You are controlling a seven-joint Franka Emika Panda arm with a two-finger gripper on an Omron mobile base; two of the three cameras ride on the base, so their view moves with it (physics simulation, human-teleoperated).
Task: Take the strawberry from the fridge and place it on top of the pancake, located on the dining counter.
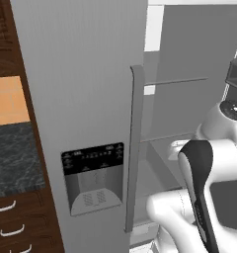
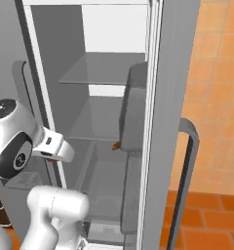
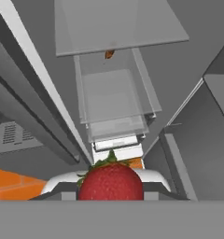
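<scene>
The red strawberry (image 3: 110, 182) with its green leaves sits at the bottom of the hand view, held between the fingers of my gripper (image 3: 110, 192), which is shut on it. In the right base view the white hand (image 2: 54, 148) hangs in front of the fridge's open right compartment (image 2: 104, 68), at about the middle shelf's height. The fridge's left door (image 1: 81, 74), with its black dispenser panel (image 1: 93, 158), is shut. The pancake and the dining counter are out of view.
A small orange-brown item (image 2: 116, 145) lies at the edge of a glass shelf (image 3: 114, 28). The open right door (image 2: 167, 122) with its long handle (image 2: 187, 171) stands close on the right. Dark-wood drawers (image 1: 12, 222) flank the fridge on the left.
</scene>
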